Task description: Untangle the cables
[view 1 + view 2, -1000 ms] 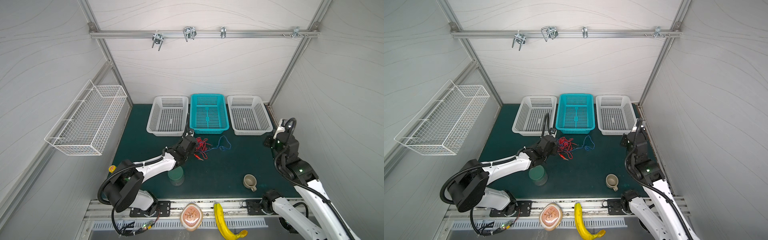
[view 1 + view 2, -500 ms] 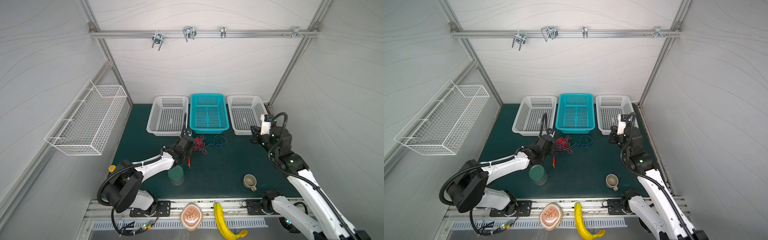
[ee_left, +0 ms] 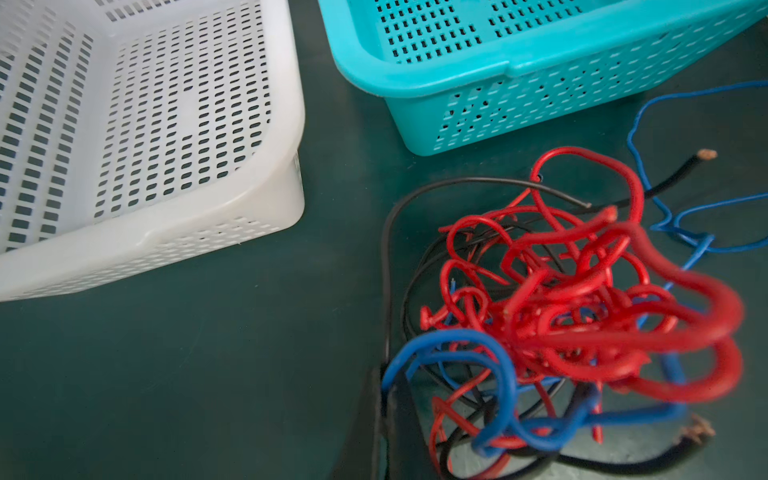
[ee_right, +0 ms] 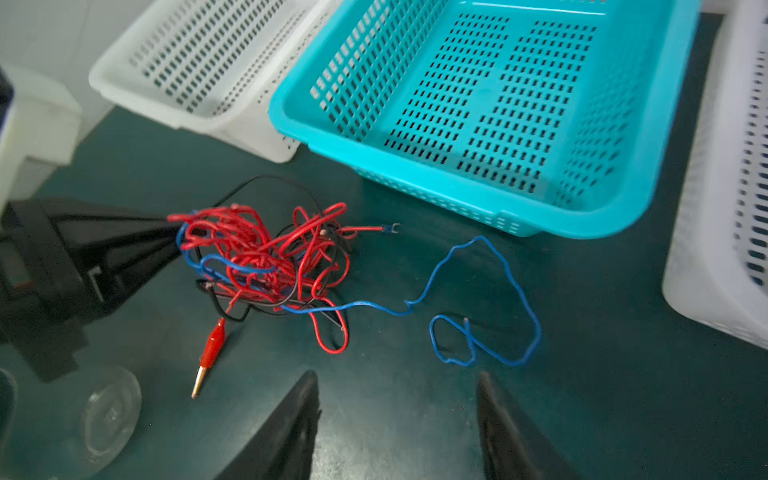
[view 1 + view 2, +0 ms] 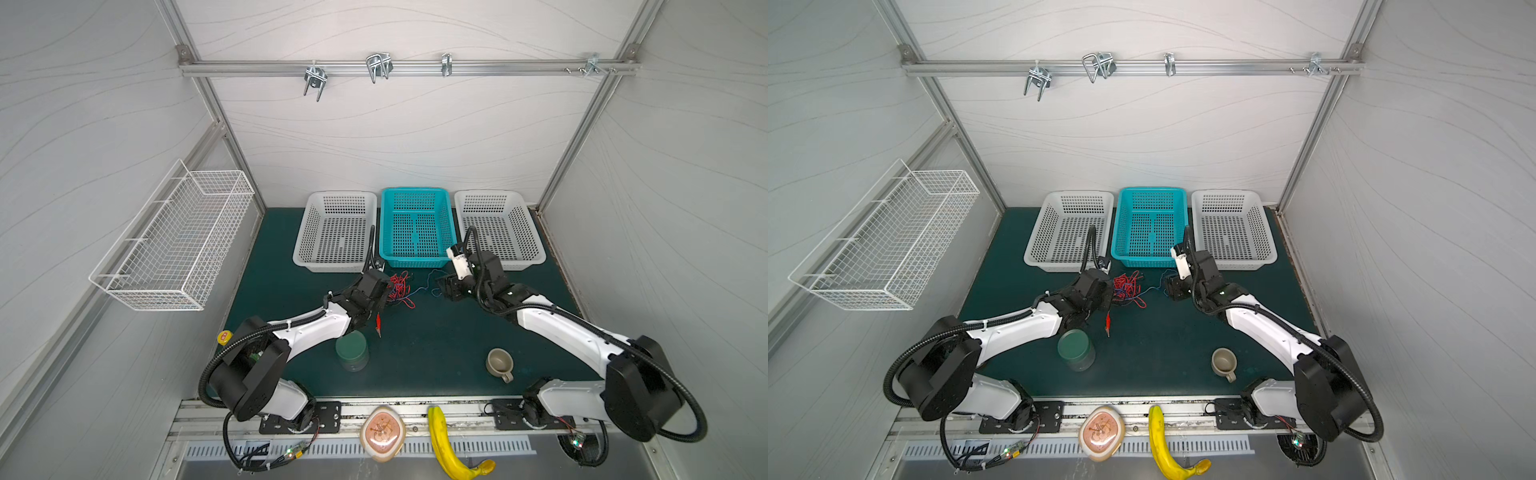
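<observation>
Between the clenched jaws of the left gripper (image 4: 168, 230), an edge of the tangled cables (image 4: 266, 262) is pinched, on the mat (image 4: 623, 353) before the teal basket (image 4: 415, 166). The right gripper (image 4: 397, 376) is held with jaws spread near the trailing blue strand (image 4: 361, 304).

Bright, even, diffuse lighting; faint soft shadows; barrel distortion at top-view edges; nearest cables (image 3: 582, 316) blurred in left wrist view

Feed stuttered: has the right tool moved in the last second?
Yes. The right tool has swung leftward in both top views, from in front of the right white basket to the near right corner of the teal basket, toward the cables.
</observation>
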Controlling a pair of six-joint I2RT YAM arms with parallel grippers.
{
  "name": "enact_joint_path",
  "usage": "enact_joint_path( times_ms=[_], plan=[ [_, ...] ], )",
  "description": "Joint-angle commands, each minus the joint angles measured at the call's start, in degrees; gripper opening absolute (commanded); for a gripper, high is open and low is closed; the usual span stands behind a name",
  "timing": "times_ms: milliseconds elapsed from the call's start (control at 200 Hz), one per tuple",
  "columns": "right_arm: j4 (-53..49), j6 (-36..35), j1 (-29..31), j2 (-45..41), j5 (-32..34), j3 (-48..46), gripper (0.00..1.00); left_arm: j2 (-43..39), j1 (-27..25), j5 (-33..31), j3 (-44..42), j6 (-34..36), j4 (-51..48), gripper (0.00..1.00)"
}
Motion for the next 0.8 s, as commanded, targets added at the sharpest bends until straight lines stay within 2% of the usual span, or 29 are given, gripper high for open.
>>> enact_joint_path(
  times_ms=[0,330,570,790],
  plan=[
    [5.6,-6.9,2.6,3.1,-0.2,-0.3,0.65,0.7,-0.1,0.2,3.1,-0.2,2.0,0.0],
    [18.5,-16.4,3.1,13.0,-0.5,-2.9,0.69,0.7,-0.1,0.4,3.8,0.2,1.4,0.0],
    [21.6,-25.5,5.0,19.1,3.6,-1.4,0.7,1.2,-0.1,0.1,4.6,0.6,0.6,0.0],
    [25.7,-26.7,5.2,23.3,6.3,0.1,0.7,1.7,0.0,0.1,4.9,0.2,0.4,0.0]
  ],
)
